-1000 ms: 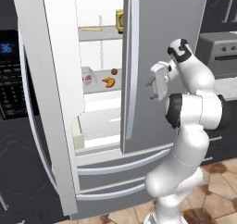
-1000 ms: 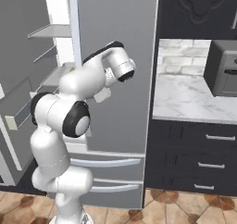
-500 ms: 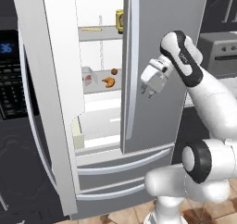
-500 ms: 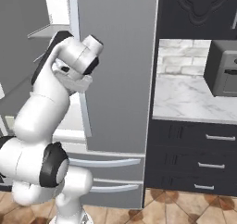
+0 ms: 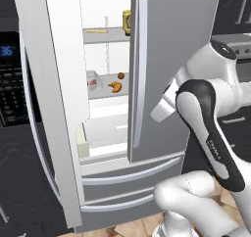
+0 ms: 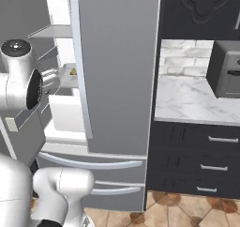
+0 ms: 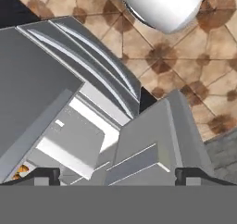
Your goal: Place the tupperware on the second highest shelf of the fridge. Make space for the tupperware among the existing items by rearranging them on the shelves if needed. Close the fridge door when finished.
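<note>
The fridge point(image 5: 171, 59) has its left door point(image 5: 49, 108) swung open and its right door shut. The tupperware point(image 5: 93, 82) lies on a pale shelf point(image 5: 105, 95) inside, left of the orange-brown croissant point(image 5: 115, 87) and a small brown ball point(image 5: 120, 75). One shelf higher are a thin yellow stick point(image 5: 97, 31) and a yellow-orange jar point(image 5: 126, 20). My gripper point(image 5: 158, 113) hangs in front of the shut right door, apart from the shelves. In the hand view it point(image 7: 115, 174) points down at the bottom drawers point(image 7: 97, 56), fingertips wide apart, open and empty.
A black wall oven point(image 5: 10, 50) with blue digits stands left of the open door. Right of the fridge are a marble counter point(image 6: 187, 99), a dark appliance point(image 6: 227, 71) on it and dark drawers point(image 6: 201, 151). The floor point(image 7: 185, 79) is brown tile.
The arm has swung and folded; the hand has dropped lower in front of the right door and now points downward. The things in the fridge have not moved.
</note>
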